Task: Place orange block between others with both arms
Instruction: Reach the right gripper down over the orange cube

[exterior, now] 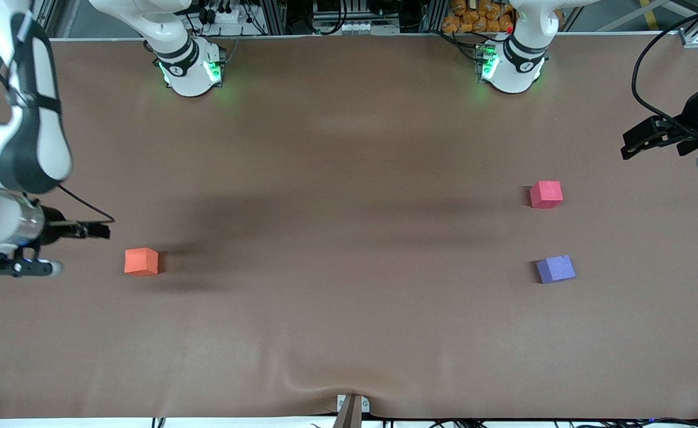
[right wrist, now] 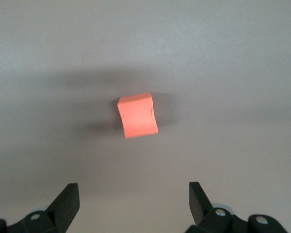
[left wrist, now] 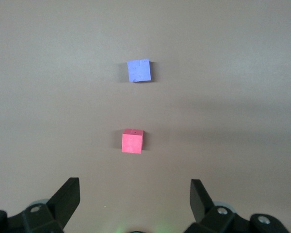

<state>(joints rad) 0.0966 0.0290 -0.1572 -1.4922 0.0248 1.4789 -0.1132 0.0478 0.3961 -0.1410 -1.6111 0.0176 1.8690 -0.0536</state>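
The orange block (exterior: pixel 141 261) (right wrist: pixel 137 115) lies alone on the brown table toward the right arm's end. My right gripper (exterior: pixel 102 229) (right wrist: pixel 133 196) hangs beside it in the air, open and empty. Toward the left arm's end lie the others: a pinkish-red cube (exterior: pixel 546 194) (left wrist: pixel 132 141) and a purple-blue cube (exterior: pixel 555 268) (left wrist: pixel 138 71), the purple-blue one nearer to the front camera, with a gap between them. My left gripper (exterior: pixel 634 145) (left wrist: pixel 134 194) hovers near that end's table edge, open, holding nothing.
The two arm bases (exterior: pixel 191 65) (exterior: pixel 512 65) glow green along the table's back edge. A clamp (exterior: pixel 351 409) puckers the brown cloth at the front edge. A black cable (exterior: pixel 646 71) loops above the table near the left gripper.
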